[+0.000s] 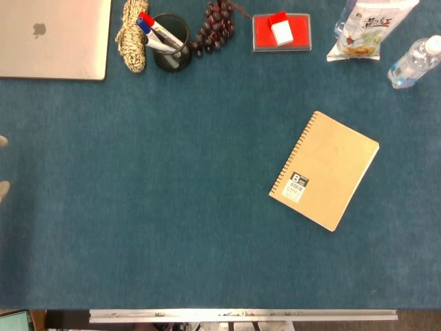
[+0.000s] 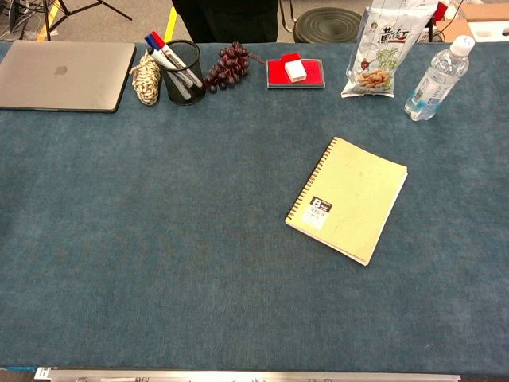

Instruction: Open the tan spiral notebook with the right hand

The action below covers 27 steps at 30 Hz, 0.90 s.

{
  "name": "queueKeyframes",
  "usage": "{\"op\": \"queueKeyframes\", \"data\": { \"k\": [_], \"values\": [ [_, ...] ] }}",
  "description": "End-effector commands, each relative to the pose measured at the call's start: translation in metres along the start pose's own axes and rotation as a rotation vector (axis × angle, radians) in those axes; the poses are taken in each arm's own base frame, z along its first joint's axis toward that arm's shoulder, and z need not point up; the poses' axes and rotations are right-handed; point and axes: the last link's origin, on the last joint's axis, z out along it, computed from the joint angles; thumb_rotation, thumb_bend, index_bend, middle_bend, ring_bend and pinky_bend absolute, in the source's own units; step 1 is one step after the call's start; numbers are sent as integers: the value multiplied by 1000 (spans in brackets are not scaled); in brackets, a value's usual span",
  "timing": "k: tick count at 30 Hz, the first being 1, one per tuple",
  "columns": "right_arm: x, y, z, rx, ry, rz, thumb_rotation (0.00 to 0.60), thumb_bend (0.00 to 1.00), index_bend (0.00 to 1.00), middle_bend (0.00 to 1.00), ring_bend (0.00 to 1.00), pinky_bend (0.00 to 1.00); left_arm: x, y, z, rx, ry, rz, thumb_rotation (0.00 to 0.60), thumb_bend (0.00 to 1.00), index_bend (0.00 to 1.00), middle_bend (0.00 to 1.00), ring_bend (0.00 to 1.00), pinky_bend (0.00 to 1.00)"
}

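Right of centre lies the closed notebook — two fingertips just in view at the head view's left edge.

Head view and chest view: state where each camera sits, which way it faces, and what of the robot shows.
Head view: high above the table, facing almost straight down on the closed notebook and the blue table; two fingertips show at the left edge.
Chest view: lower, at the near edge, tilted forward across the table toward the floor beyond; no arm or hand shows.
Shared: notebook, laptop, pen cup, grapes, bottle, snack bag.
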Motion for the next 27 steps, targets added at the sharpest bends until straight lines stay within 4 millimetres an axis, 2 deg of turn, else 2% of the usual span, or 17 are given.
{"op": "queueKeyframes", "data": {
  "k": [1,9,17,22,27],
  "values": [
    [-4,0,-2,-3,-14,21,600,199,572,468,411,617,-1,4,-3,-11,-12,-6,600,111,352,294,295,600],
    [-8,0,5,11,-17,28,600,199,572,468,411,616,0,1,-6,14,-18,-19,600,111,351,293,295,600],
    [-8,-12,6,69,1,44,600,171,567,465,410,599,-5,6,-5,-15,-53,-55,600,111,351,291,296,600],
    [-13,-20,11,116,20,40,600,10,458,404,346,492,-6,4,-8,-12,-56,-64,600,111,352,290,296,600],
    [-22,-31,19,174,12,31,600,0,363,329,270,396,-7,-1,-12,8,-63,-70,600,111,352,290,296,600]
  ]
}}
